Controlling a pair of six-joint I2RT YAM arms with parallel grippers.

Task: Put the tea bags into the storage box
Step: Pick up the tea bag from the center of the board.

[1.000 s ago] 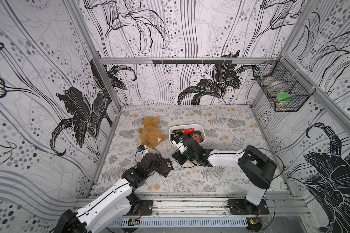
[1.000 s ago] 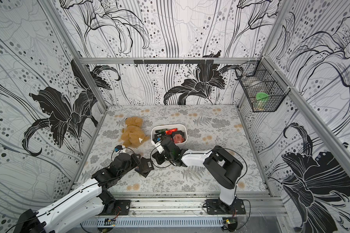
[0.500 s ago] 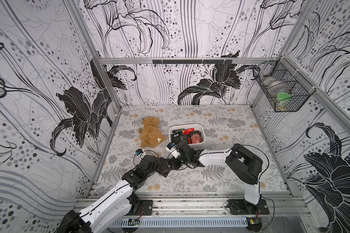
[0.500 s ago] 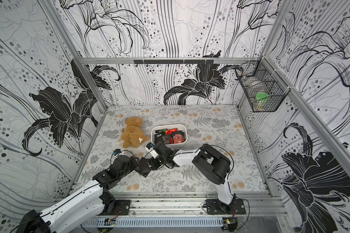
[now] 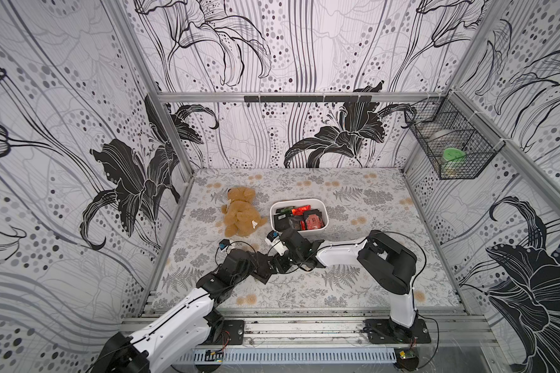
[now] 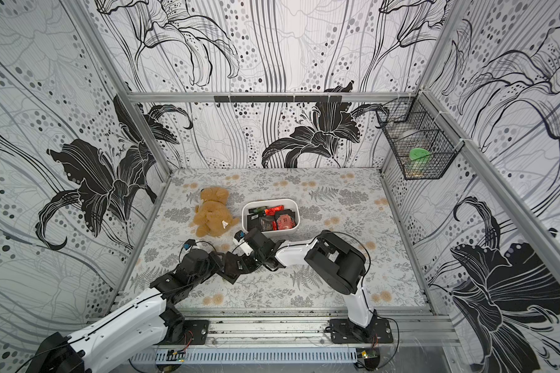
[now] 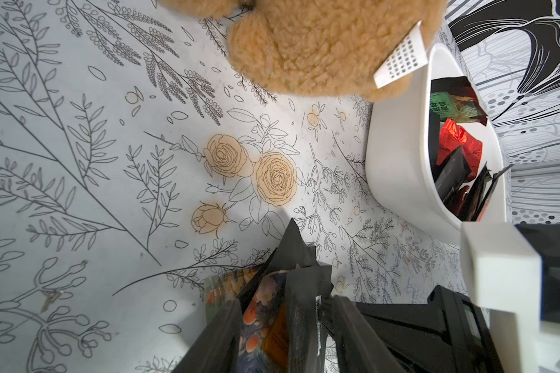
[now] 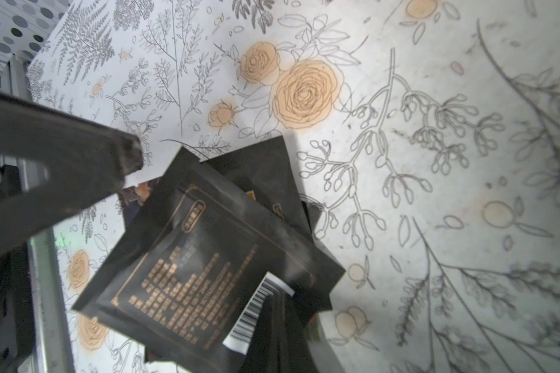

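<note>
The white storage box (image 5: 299,201) (image 6: 270,201) stands mid-table with several black and red tea bags (image 5: 299,218) (image 6: 272,219) inside. In front of it, my left gripper (image 5: 262,268) (image 7: 282,329) is half open around a fanned bundle of tea bags (image 7: 291,290) (image 6: 232,268). My right gripper (image 5: 277,263) (image 8: 278,329) meets it from the right. Its fingers are pinched on the barcode corner of the top black tea bag (image 8: 201,258). One left finger (image 8: 62,168) shows beside the bundle in the right wrist view.
A brown teddy bear (image 5: 240,213) (image 7: 320,42) lies just left of the box, touching its corner. A black wire basket (image 5: 450,148) hangs on the right wall. The box wall (image 7: 398,155) is close behind both grippers.
My right gripper has come from the box's front edge down to the left gripper's bundle and closed on it. The left gripper shifted slightly toward it, still half open around the bundle.
</note>
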